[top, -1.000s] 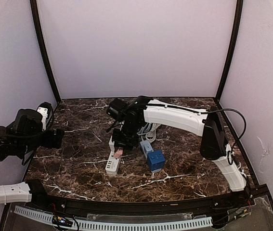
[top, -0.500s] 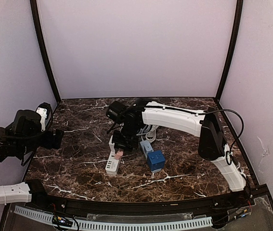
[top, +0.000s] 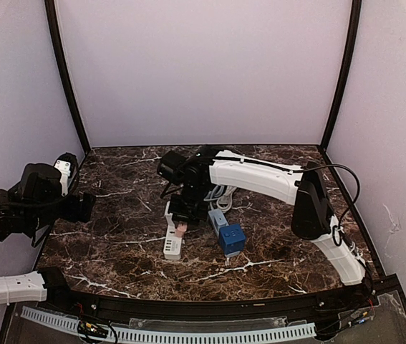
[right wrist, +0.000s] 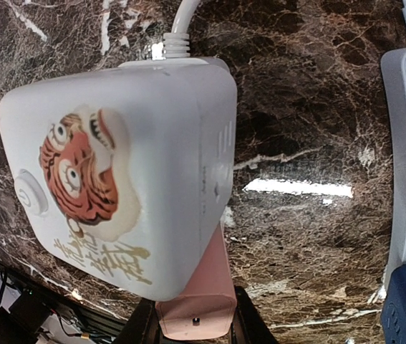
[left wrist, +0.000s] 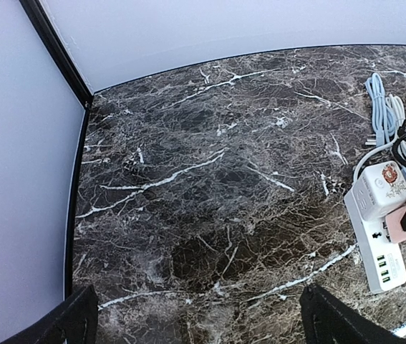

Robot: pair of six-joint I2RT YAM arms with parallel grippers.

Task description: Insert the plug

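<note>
A white power strip (top: 172, 236) with a tiger sticker lies on the marble table, left of centre. My right gripper (top: 182, 218) reaches down over it and is shut on a pink plug (top: 180, 228). In the right wrist view the pink plug (right wrist: 199, 304) sits between my black fingers (right wrist: 140, 326), pressed against the side of the strip (right wrist: 124, 172). The strip (left wrist: 378, 222) and the plug (left wrist: 405, 223) show at the right edge of the left wrist view. My left gripper (top: 81, 206) hovers at the far left, open and empty (left wrist: 203, 330).
A blue cube adapter (top: 232, 239) and a grey-white adapter (top: 217, 220) sit just right of the strip. Coiled white cables (top: 220, 193) lie behind them and also show in the left wrist view (left wrist: 385, 115). Black frame posts stand at the back corners.
My right gripper has shifted slightly right with the pink plug, and the near end of the power strip has swung a little right with it. The left arm has not moved.
</note>
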